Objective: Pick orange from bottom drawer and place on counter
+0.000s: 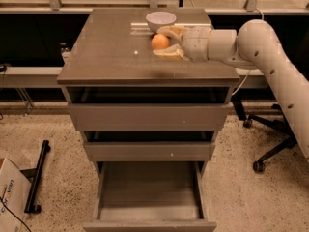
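Note:
The orange sits between the fingers of my gripper over the middle of the counter, just in front of a white bowl. The gripper reaches in from the right and is shut on the orange, low over the surface; I cannot tell whether the fruit touches the counter. The bottom drawer is pulled fully out below and shows an empty floor.
The two upper drawers stand slightly ajar. An office chair base is on the floor at the right. A cardboard box and a black stand lie at the lower left.

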